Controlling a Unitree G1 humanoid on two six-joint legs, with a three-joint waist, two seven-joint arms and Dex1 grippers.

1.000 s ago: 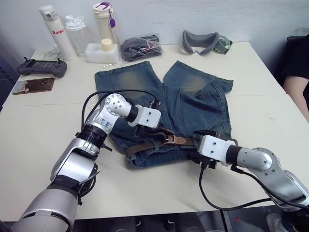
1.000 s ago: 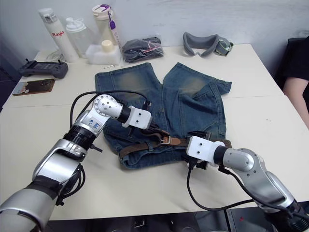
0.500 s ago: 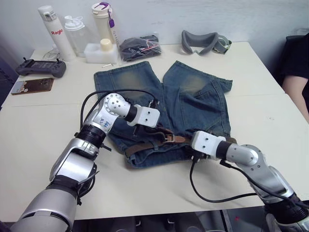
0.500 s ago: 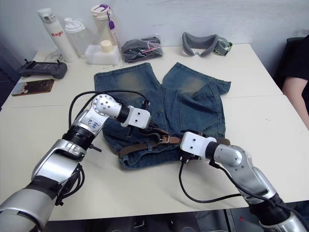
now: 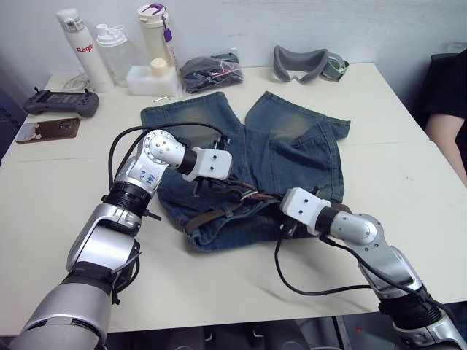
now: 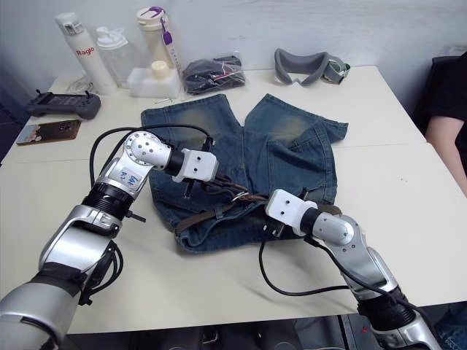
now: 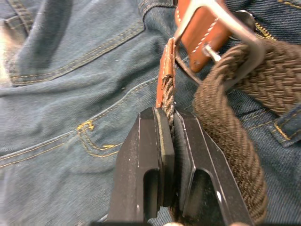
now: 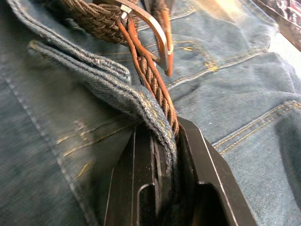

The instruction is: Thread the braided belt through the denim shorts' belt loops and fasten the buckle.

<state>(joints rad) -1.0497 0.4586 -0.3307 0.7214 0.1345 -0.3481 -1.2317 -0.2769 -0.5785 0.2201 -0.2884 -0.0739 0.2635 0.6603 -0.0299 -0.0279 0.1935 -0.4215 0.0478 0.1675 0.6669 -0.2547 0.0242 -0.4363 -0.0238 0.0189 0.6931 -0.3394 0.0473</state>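
Shorts: the denim shorts (image 5: 277, 153) are lying flat in the middle of the table (image 5: 58, 175), legs pointing toward the far edge, waistband toward the near edge.

Belt: the braided belt (image 5: 211, 216) is running along the waistband, its free end and its buckle (image 7: 221, 35) meeting near the middle of the waist.

Left claw: the left gripper (image 7: 170, 141) is pinching the belt's thin tan-edged tip, fingers nearly together with the strap between them, just beside the buckle frame.

Right claw: the right gripper (image 8: 162, 141) is closing narrowly on the belt together with a fold of waistband denim; whether that fold is one of the belt loops is hard to tell from this angle.

Stage: threading seems mostly done, and the work is turning to fastening, judging by the tip sitting at the buckle.

Handling: the woven strap is looking soft and floppy, so it will sag and twist unless it is held close to the tip; the leather-tipped end is the stiffer part and the better place to grip for feeding through the metal frame. The denim is limp and will bunch and drag along with the belt if it is not pinned.

Risk: the prong may be catching in the open weave at the wrong spot.
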